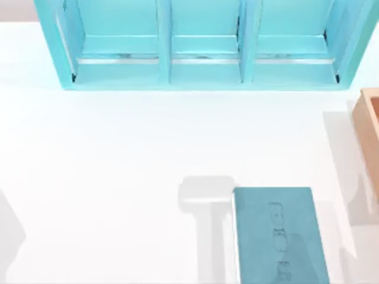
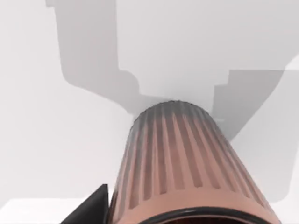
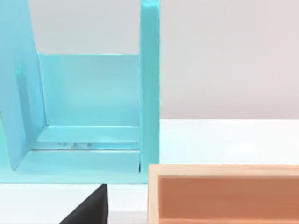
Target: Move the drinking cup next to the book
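A: Cup (image 2: 187, 163) status?

B: Left wrist view has it close up. Ribbed reddish-brown body, long axis running away from the camera, dark rim at the near end, far end aimed at the white surface (image 2: 37, 116) below. Can't tell whether it touches the surface. Its shadow falls just behind it.

A: Is it held?

B: One dark finger (image 2: 91, 207) of the left gripper sits right beside the cup wall near the rim. The other finger isn't visible, so I can't tell whether the left jaws are pinching it or spread.

A: Book?

B: Top view: teal book (image 1: 278, 234) lies flat at the near edge, right of centre, long axis running near to far, slightly skewed. Faint outline drawings run down the cover. Grey shadows lie on the surface just left of it and to its right.

A: Containers?

B: Light-blue shelf (image 1: 204, 44) along the far edge, three bays facing the camera. What shows of the bays holds nothing. Tan box (image 1: 370, 127) at the right edge, partly cut off. Right wrist view looks into its open top (image 3: 224, 193); the part seen holds nothing. It stands nearer than the shelf, off past its right end.

A: Right gripper?

B: One dark fingertip (image 3: 88, 207) at the frame edge, near the box corner. Can't tell the right jaws' state.

A: Anything in the way?

B: Surface between shelf and book is bare white.
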Robot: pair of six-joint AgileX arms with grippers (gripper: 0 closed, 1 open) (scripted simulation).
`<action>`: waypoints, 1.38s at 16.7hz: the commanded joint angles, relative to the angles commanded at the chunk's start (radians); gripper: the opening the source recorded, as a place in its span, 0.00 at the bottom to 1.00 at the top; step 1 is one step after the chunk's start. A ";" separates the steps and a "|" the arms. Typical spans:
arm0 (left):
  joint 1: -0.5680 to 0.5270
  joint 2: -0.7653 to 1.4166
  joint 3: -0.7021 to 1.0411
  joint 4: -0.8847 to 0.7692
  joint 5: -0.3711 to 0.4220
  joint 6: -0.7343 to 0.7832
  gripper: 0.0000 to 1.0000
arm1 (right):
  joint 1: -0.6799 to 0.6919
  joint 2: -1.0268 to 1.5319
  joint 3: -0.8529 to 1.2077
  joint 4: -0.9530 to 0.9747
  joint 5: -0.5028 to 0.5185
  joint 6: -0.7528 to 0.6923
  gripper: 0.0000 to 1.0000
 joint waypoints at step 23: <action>0.001 -0.007 0.014 -0.017 0.000 0.001 0.00 | 0.000 0.000 0.000 0.000 0.000 0.000 1.00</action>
